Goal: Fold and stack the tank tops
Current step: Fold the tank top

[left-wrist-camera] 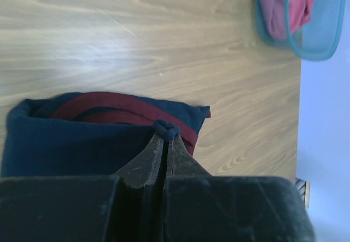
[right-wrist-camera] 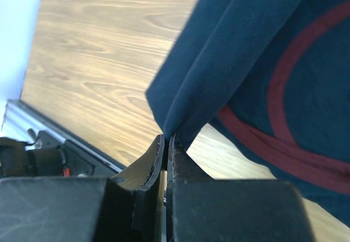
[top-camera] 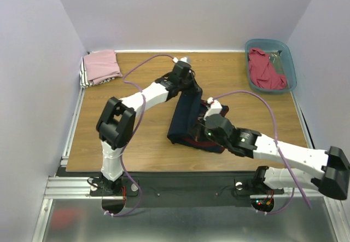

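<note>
The navy tank top (top-camera: 186,119) with maroon trim is doubled over in the middle of the table, one layer raised between the arms. My left gripper (left-wrist-camera: 165,132) is shut on a bunched navy edge (left-wrist-camera: 165,127) at its far side; the maroon trim (left-wrist-camera: 120,104) shows beyond. My right gripper (right-wrist-camera: 168,138) is shut on a folded navy corner (right-wrist-camera: 180,116) near the front edge, lifted off the wood. A pink tank top (top-camera: 101,65) lies folded on a striped one at the back left corner. A red tank top (top-camera: 264,70) lies crumpled in the teal bin (top-camera: 291,67).
The teal bin (left-wrist-camera: 322,34) stands at the table's back right corner. Purple walls close in on the left, back and right. A metal rail (top-camera: 71,127) runs along the left edge and a black strip along the front.
</note>
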Available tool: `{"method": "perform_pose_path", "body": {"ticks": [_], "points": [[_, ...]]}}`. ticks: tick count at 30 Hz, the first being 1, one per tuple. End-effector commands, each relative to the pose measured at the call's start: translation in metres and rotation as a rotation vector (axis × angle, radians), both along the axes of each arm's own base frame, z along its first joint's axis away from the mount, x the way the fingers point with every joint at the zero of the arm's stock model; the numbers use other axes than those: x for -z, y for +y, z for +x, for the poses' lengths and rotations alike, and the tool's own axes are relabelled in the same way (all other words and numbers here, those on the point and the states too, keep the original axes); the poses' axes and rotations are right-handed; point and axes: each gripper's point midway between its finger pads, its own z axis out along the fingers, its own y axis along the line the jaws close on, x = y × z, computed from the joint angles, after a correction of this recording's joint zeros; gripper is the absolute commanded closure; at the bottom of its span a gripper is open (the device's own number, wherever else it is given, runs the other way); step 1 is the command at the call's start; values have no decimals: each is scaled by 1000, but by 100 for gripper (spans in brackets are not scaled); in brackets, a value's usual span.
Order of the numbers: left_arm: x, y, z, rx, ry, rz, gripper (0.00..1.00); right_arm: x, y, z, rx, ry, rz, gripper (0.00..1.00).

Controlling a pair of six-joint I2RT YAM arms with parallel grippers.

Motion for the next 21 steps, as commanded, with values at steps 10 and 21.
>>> {"method": "perform_pose_path", "body": {"ticks": [10,21], "points": [[-55,-9,41,-96,-153,-95,100,-12,3,-10,3,41,77,100],[-58,114,65,-257,-154,-116,100,-59,90,5,-206,7,65,100]]}}
